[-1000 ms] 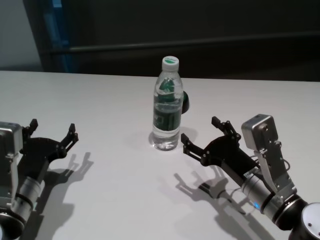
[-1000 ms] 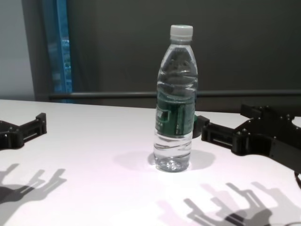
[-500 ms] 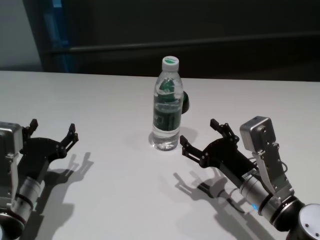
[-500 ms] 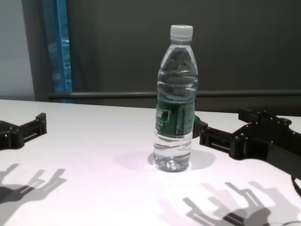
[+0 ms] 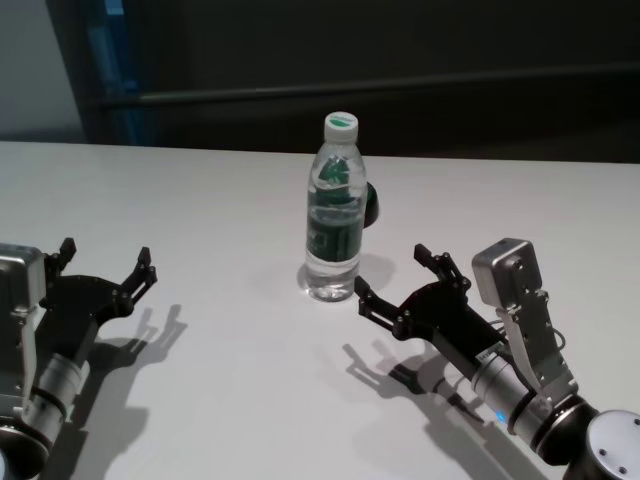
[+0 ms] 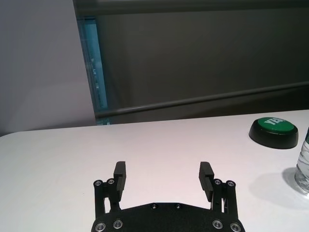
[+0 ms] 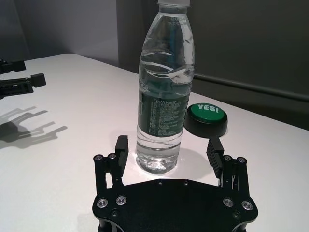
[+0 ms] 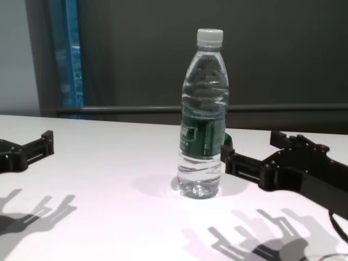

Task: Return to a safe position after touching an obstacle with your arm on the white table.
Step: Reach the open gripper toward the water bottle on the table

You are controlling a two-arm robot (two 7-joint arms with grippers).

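Note:
The clear water bottle (image 5: 335, 215) with a white cap and dark green label stands upright mid-table on the white table (image 5: 220, 380). My right gripper (image 5: 393, 272) is open and empty, low over the table just right of the bottle's base. In the right wrist view the bottle (image 7: 164, 96) stands just beyond the open gripper (image 7: 167, 145), in line with the gap; I see no contact. In the chest view the right gripper (image 8: 251, 149) reaches close to the bottle (image 8: 203, 125). My left gripper (image 5: 107, 255) is open and empty at the table's left, far from the bottle.
A low black button with a green top (image 7: 206, 118) sits right behind the bottle; it also shows in the left wrist view (image 6: 273, 131). A dark wall with a rail runs behind the table's far edge.
My right gripper has slid left toward the bottle's base, staying open. The bottle and the left arm have not moved.

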